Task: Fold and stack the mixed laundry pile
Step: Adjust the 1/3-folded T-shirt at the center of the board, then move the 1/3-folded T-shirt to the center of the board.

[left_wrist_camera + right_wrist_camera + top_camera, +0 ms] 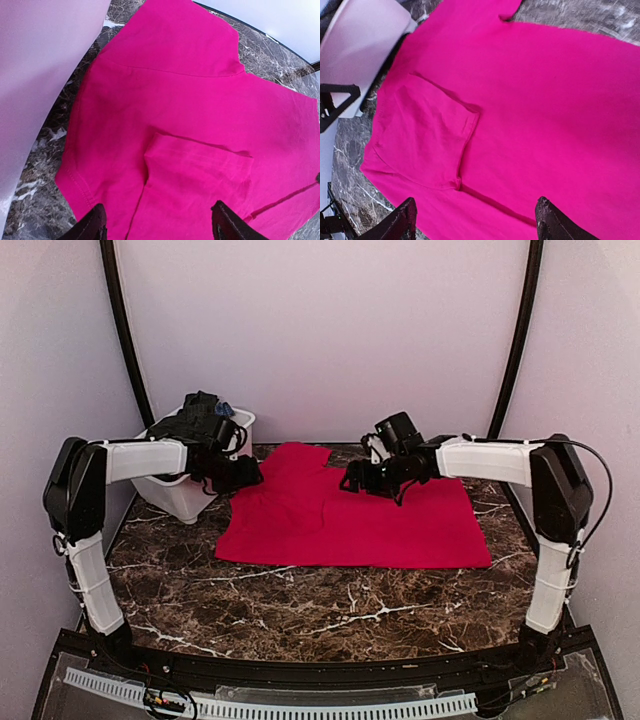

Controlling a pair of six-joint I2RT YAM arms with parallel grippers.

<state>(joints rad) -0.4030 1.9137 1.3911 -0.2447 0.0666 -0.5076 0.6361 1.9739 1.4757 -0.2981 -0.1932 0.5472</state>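
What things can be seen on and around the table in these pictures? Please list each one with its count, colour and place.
red cloth: one, bright red, spread flat on the middle of the table, one sleeve folded inward
dark garments: a heap, number cannot be told, charcoal, inside the white bin
blue piece: one, blue, peeking out at the far side of that heap
white bin: one, white, at the far left of the table, beside the cloth
table: one, dark marble with white veins, under everything
left claw: one, black, open, above the cloth's left part
right claw: one, black, open, above the cloth's far part
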